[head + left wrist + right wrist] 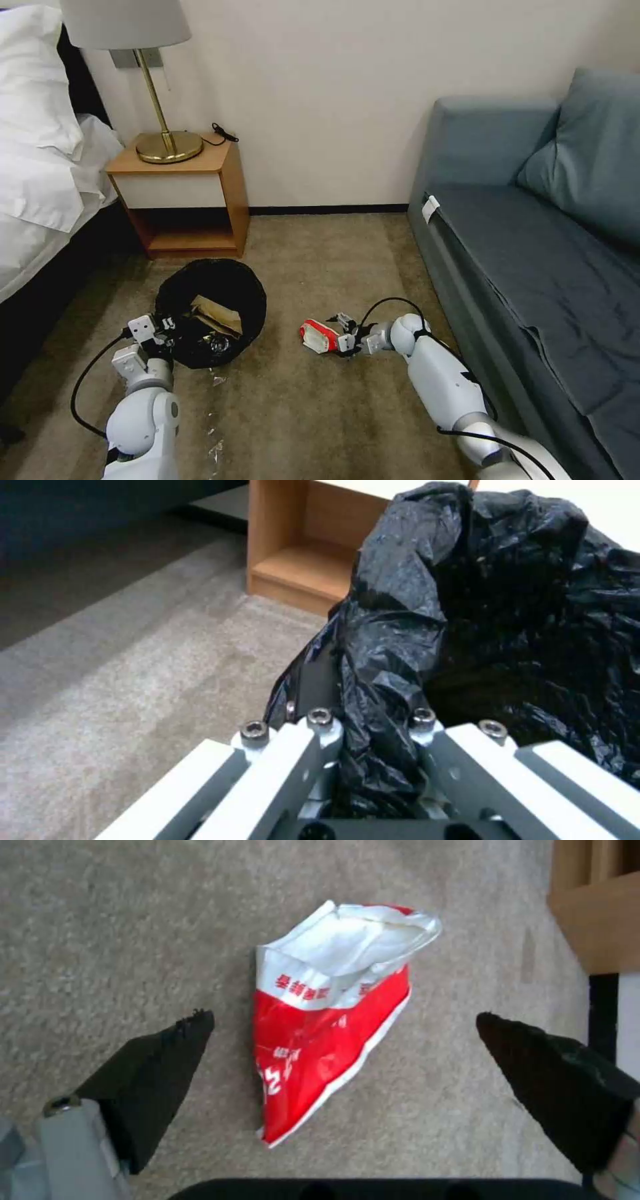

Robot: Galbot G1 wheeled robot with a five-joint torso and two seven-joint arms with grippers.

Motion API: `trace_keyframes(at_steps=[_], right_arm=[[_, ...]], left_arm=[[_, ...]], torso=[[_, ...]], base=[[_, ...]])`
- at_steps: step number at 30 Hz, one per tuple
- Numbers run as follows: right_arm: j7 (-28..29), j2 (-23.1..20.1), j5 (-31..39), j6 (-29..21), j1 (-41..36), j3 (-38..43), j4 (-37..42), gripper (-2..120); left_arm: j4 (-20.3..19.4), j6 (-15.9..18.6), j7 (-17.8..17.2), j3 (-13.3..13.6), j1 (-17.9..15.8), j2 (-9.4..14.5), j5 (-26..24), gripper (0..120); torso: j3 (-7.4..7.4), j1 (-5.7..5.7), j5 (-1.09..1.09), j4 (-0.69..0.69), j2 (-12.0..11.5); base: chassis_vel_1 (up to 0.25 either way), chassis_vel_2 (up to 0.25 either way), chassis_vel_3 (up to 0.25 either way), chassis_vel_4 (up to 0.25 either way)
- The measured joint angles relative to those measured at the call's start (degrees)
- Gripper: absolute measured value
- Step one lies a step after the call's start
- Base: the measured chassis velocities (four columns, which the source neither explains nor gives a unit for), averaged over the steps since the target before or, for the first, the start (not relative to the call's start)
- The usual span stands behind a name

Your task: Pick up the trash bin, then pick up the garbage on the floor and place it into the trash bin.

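Two tools at work, only the right one low over the carpet floor (347, 413). Left tool (167, 328) is clenched on the near rim of the trash bin (227, 280), black liner bunched between its fingers (293, 760); likely holding the bin steady and mouth-up as the drop target. Bin is held up off the floor just in front of the nightstand (200, 200), bed to its left; gold-brown wrapper (217, 313) already inside. Right tool (343, 333) is released, jaws spread wide with the red-and-white wrapper (320, 1040) lying flat on the carpet between the fingertips (167, 1050), not yet touched; looks lined up to close on it. Sofa (520, 267) edge runs close beside the right arm, little room that side. Open carpet between wrapper and bin gives a free path across. Small scraps (215, 447) lie near the left arm.
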Motion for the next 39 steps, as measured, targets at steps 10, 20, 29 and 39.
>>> trace_keyframes(at_steps=[10,20,29,39], right_arm=[[8.61,2.18,-3.17,-2.6,0.57,-2.14,-5.2,100],[12.66,3.68,-3.41,-7.84,0.75,-3.18,-10.2,100],[15.06,5.0,-1.97,-11.07,0.35,-4.13,-10.76,89],[18.02,6.55,2.11,-14.26,-0.32,-5.28,-11.27,55]], left_arm=[[-1.11,-0.16,0.08,-0.39,1.06,0.11,-0.27,3],[-1.99,-0.83,0.52,-1.52,2.88,0.17,-0.97,3],[-2.92,-1.49,1.02,-2.26,4.52,0.1,-1.47,3],[-4.23,-1.49,0.96,-2.25,5.1,0.0,-1.49,3]], torso=[[0.0,0.0,0.0,0.01,0.0],[-0.01,0.0,-0.02,0.0,0.01],[-0.01,-0.01,-0.02,-0.01,0.01],[0.01,0.0,0.03,0.04,-0.01]], base=[[0.0,0.0,0.0,0.0],[0.0,0.0,0.0,0.0],[0.0,0.0,0.0,0.0],[0.0,0.0,0.0,0.0]])
